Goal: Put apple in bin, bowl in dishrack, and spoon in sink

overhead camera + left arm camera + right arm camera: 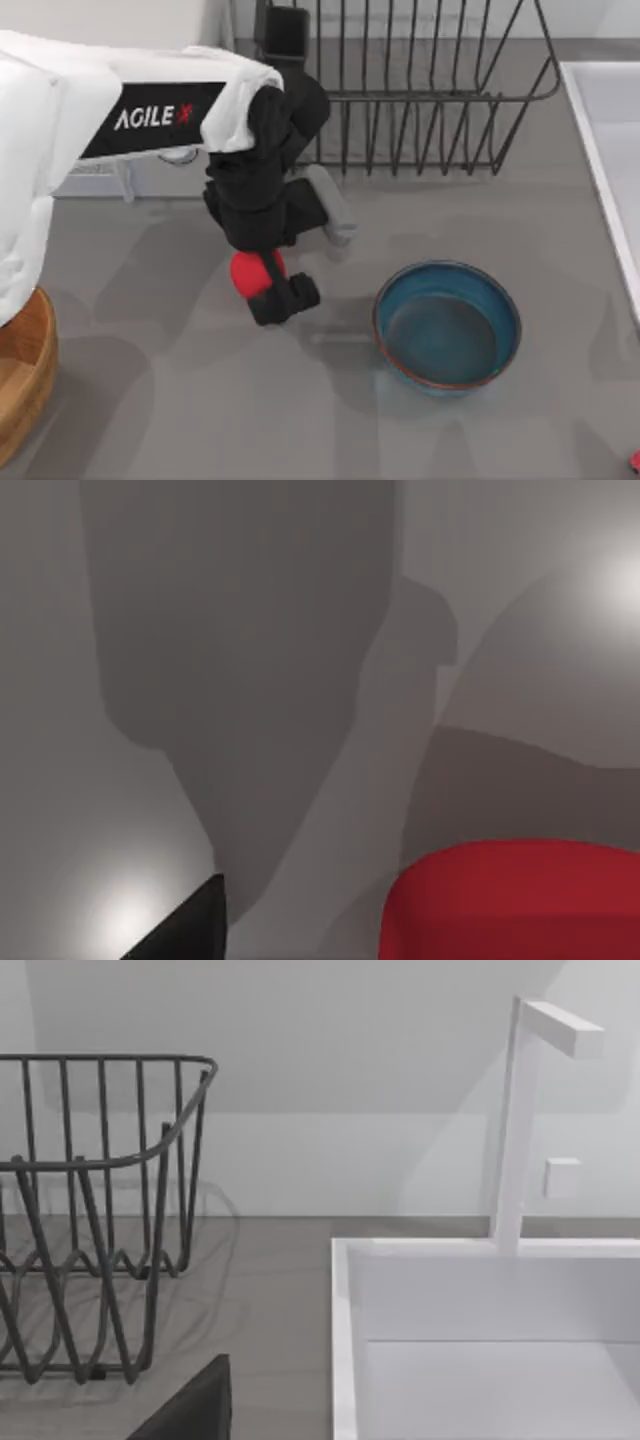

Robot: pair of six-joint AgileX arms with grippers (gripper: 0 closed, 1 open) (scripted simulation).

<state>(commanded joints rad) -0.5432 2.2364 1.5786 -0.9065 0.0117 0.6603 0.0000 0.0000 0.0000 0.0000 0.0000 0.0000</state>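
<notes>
The red apple (pixel 248 272) lies on the grey table, left of the blue bowl (pixel 447 325). My left gripper (pixel 264 286) hangs right over the apple and is open. In the left wrist view a gap separates its black fingertip (pixel 190 930) from the apple (pixel 515 900). The wooden bin (pixel 22 375) sits at the left edge. The black wire dishrack (pixel 430 95) stands at the back, and the white sink (pixel 605 140) at the right. A tiny red spoon tip (pixel 635 460) peeks in at the lower right corner. My right arm is parked near the sink (pixel 480 1340), one fingertip (pixel 190 1412) showing.
A white appliance (pixel 100 180) is partly hidden under my left arm at the back left. The sink's faucet (pixel 520 1120) rises behind the basin. The dishrack (pixel 90 1210) stands beside the sink. Bare table lies in front of the bowl and apple.
</notes>
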